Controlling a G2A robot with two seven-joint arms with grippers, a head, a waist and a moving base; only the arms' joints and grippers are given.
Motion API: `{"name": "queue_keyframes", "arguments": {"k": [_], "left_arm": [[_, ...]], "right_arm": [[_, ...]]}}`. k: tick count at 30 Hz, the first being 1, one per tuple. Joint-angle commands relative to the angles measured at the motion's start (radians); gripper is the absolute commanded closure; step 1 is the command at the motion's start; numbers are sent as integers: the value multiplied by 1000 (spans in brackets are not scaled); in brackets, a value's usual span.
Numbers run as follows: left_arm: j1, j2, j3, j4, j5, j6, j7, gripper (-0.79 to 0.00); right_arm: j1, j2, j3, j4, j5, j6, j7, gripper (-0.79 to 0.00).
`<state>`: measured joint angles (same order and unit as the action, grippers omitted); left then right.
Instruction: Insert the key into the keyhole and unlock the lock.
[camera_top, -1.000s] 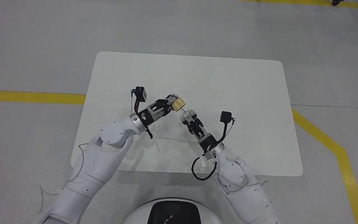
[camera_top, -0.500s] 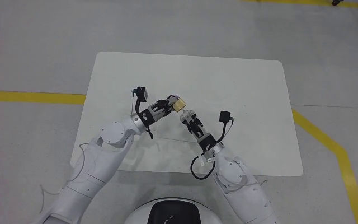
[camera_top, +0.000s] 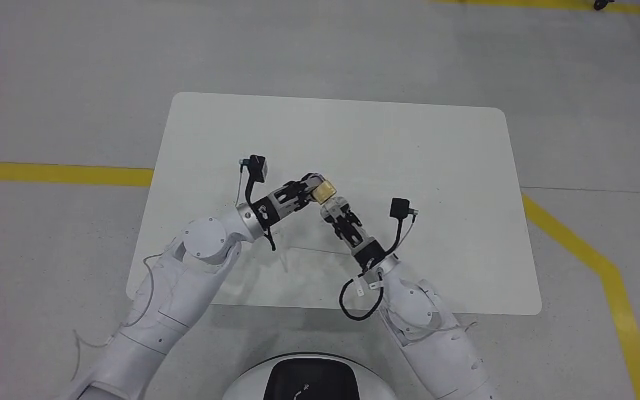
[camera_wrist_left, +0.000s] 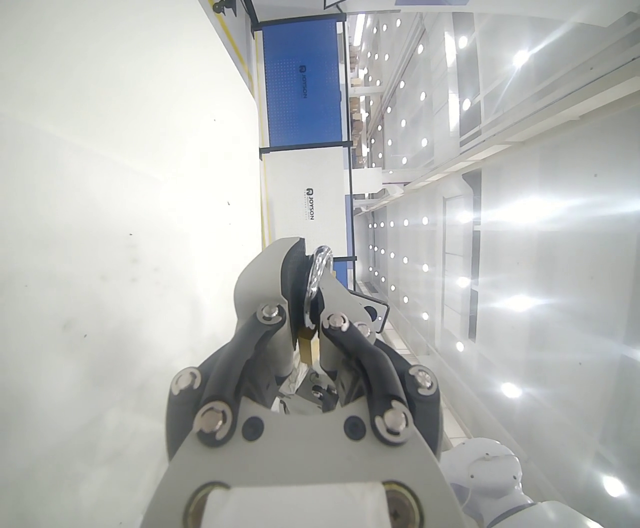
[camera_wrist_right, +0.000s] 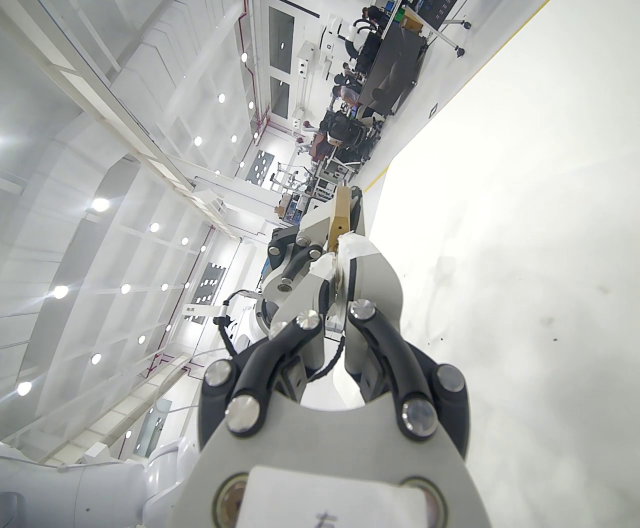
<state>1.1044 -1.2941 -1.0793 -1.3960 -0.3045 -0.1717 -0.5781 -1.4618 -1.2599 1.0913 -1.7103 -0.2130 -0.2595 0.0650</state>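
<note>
right gripper (camera_top: 330, 206), pinched shut on the key (camera_wrist_right: 339, 282), has been brought up against the brass lock (camera_top: 321, 187) clamped in the left gripper (camera_top: 308, 189), so insertion looks imminent.

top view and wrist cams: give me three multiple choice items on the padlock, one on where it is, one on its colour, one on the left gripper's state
1. Where is the padlock?
A) held above the table, near its middle
B) flat on a table corner
C) on the floor

2. What colour is its body?
A) red
B) black
C) brass yellow

3. The left gripper is:
A) wide open
B) shut on the padlock
C) resting empty on the table

Answers:
1 A: it sits in the gripper's hold over the table, facing the right gripper, which pinches what seems to be the key.
2 C: the right wrist view shows a brass yellow body.
3 B: the left wrist view shows the fingers clamped on the shackle and body.
</note>
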Motion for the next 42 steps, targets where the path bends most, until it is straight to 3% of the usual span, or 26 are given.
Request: {"name": "queue_keyframes", "arguments": {"k": [1, 2, 3, 4, 6, 8, 9, 14, 18, 23, 37, 39, 40, 42], "left_arm": [[-1, 0, -1, 0, 2, 1, -3, 0], [-1, 0, -2, -2, 4, 1, -3, 0], [0, 1, -5, -3, 4, 0, -3, 0], [1, 1, -9, -5, 4, 1, -5, 0], [4, 2, -17, -7, -2, 2, -9, 0], [7, 4, -25, -10, -2, 1, -11, 0], [9, 5, -29, -12, -3, 0, -12, 0], [16, 7, -44, -22, -1, 2, -12, 0], [21, 9, -51, -33, 11, 4, -7, 0], [26, 10, -55, -43, 25, 5, -2, 0], [34, 13, -60, -64, 56, 13, -9, 0], [33, 14, -65, -61, 51, 14, -14, 0], [33, 15, -70, -62, 47, 16, -19, 0], [40, 19, -89, -79, 38, 30, -33, 0]], "right_arm": [[0, -1, 1, 1, -1, 0, 1, 0], [0, -1, 1, 0, -1, 0, 1, -55], [0, -2, 1, 0, -1, 0, 2, -382], [0, -2, 2, 0, -2, 0, 2, -517], [-1, -3, 5, -3, 1, 0, 3, -619], [-4, -3, 9, -7, 3, -5, 4, -536], [-6, -3, 12, -10, 3, -8, 5, -388], [-21, -2, 23, -24, 2, -19, 11, -348], [-32, -1, 32, -35, 3, -29, 17, -219], [-41, -1, 41, -43, 4, -28, 22, 0], [-29, -7, 40, -33, 3, -13, 25, 0], [-34, -7, 47, -40, 10, -23, 24, -351], [-42, -6, 54, -45, 22, -30, 27, -785], [-55, -4, 69, -50, 44, -41, 32, -785]]}}
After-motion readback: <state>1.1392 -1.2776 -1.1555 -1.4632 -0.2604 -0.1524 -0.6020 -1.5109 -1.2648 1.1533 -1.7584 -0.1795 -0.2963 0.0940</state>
